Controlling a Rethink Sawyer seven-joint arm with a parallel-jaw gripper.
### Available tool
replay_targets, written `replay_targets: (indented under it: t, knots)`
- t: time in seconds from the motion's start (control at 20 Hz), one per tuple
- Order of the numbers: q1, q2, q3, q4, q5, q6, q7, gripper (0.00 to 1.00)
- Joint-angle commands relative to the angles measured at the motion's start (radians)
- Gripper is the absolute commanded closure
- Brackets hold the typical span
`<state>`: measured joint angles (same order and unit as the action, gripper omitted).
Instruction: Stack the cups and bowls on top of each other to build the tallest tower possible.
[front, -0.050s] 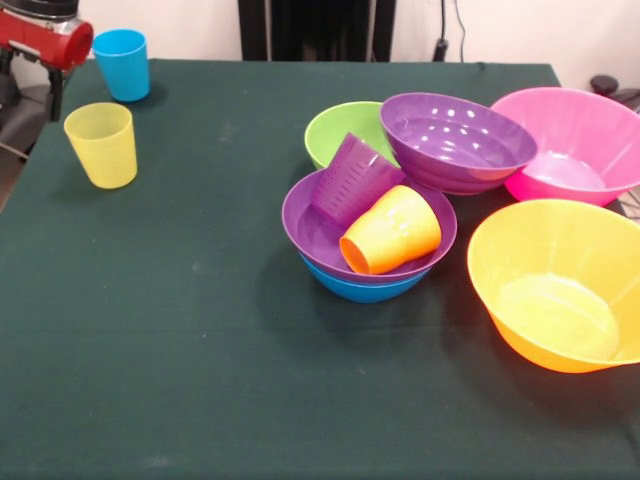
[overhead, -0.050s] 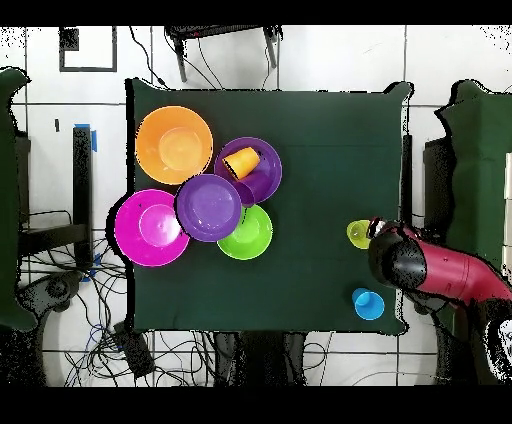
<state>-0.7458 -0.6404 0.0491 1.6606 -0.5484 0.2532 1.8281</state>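
Nearest the front edge of the green table cloth (front, -0.050s: 150, 380) sits the large orange bowl (front, -0.050s: 560, 290), upright and empty, off to the right. Just beyond and left of it, the tower (front, -0.050s: 368, 245): a blue bowl (front, -0.050s: 365, 289) at the bottom with a purple bowl (front, -0.050s: 320, 235) nested in it. Inside that purple bowl lie two cups on their sides, the orange cup (front, -0.050s: 392, 230) with its base toward the front, the purple cup (front, -0.050s: 354, 180) tilted behind it and leaning over the rim. Farther back, a second purple bowl (front, -0.050s: 455, 140) sits tilted, resting over the edge of the green bowl (front, -0.050s: 340, 130) and touching the pink bowl (front, -0.050s: 575, 145) on the right. Well apart on the left, the yellow cup (front, -0.050s: 102, 145) stands upright; beyond it, at the far corner, the blue cup (front, -0.050s: 122, 64) also stands upright. The red and black arm (overhead, -0.050s: 440, 272) hangs over that corner, its head just beside the yellow cup from overhead. The gripper itself is open and holds nothing.
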Motion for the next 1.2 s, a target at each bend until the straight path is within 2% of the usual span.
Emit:
replay_targets:
  t: [0.05, 0.35, 0.75, 0.85, 1.0, 1.2]
  knots:
    - [0.055, 0.009, 0.077, 0.056, 0.019, -0.066, 0.111, 0.0]
    - [0.096, -0.021, 0.04, 0.083, 0.034, -0.062, 0.132, 0.0]
    - [0.165, -0.017, -0.006, 0.102, 0.08, -0.087, 0.186, 0.0]
    - [0.152, -0.013, 0.008, 0.112, 0.094, -0.11, 0.183, 0.0]
    - [0.062, 0.022, 0.109, 0.116, 0.103, -0.111, 0.115, 0.0]
    - [0.048, 0.071, 0.105, 0.074, 0.071, -0.115, 0.073, 0.0]
